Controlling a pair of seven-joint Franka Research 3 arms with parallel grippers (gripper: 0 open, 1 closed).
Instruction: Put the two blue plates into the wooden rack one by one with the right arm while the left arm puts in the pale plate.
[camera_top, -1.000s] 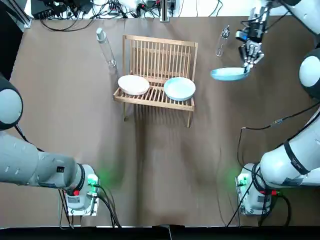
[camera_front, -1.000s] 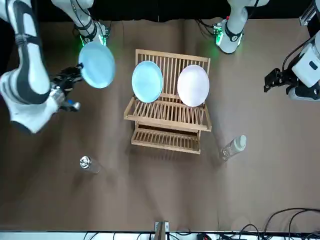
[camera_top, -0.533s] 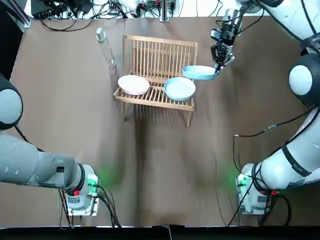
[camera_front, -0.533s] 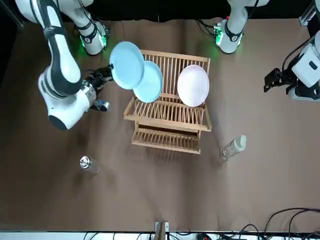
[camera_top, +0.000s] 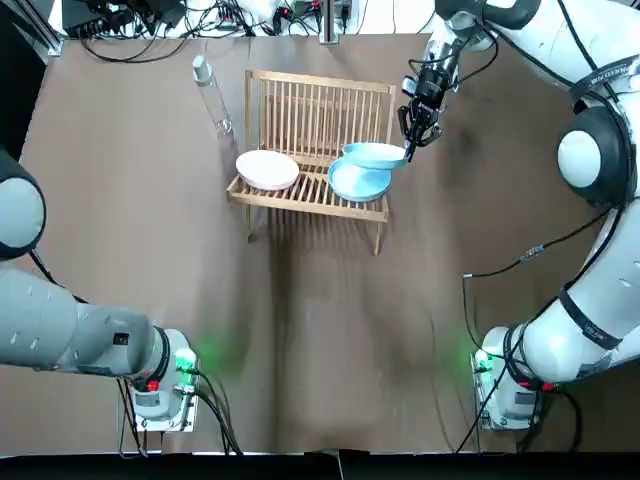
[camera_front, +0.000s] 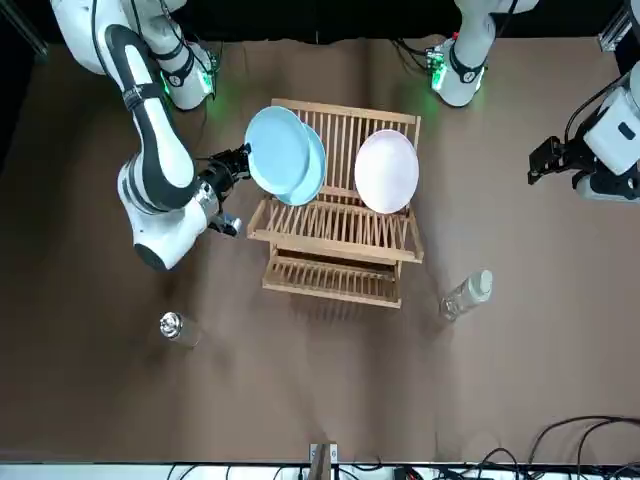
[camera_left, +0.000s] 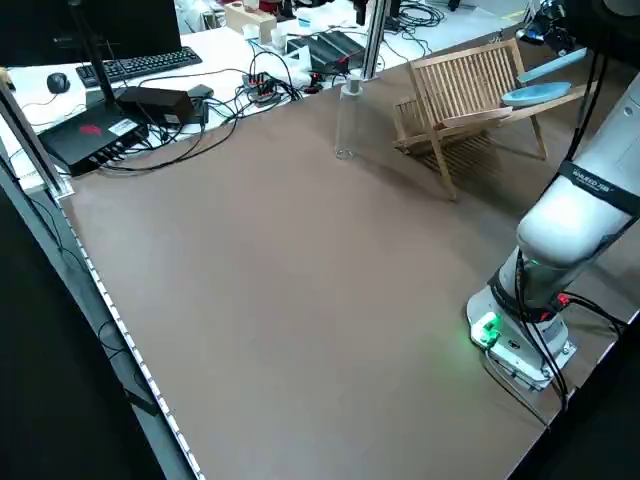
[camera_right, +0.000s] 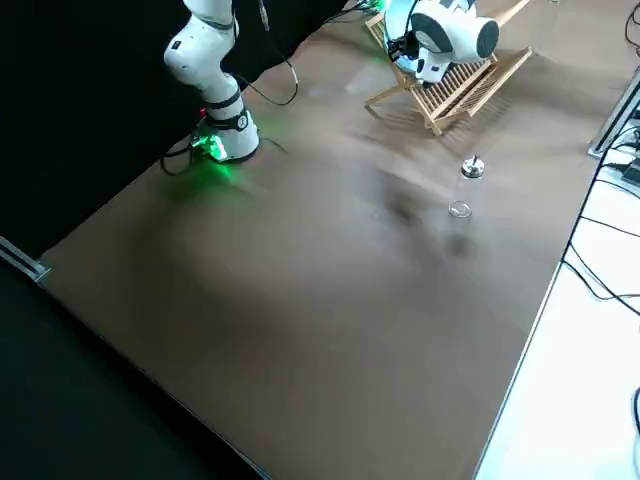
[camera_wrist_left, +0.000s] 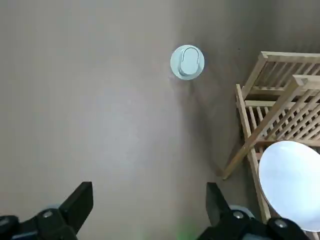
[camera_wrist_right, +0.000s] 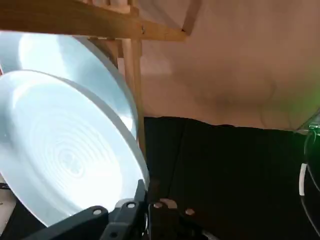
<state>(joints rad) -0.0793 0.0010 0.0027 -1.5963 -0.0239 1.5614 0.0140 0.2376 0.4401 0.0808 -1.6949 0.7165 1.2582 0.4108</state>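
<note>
Off to the left the left gripper hangs empty with fingers spread wide, the round pale plate and one round blue plate stand in the slatted wooden rack, and the right gripper clamps the rim of the second round blue plate just beside the racked blue one.

At twelve o'clock the wooden rack holds a pale plate and a blue plate; the second blue plate overlaps its one o'clock edge.
</note>
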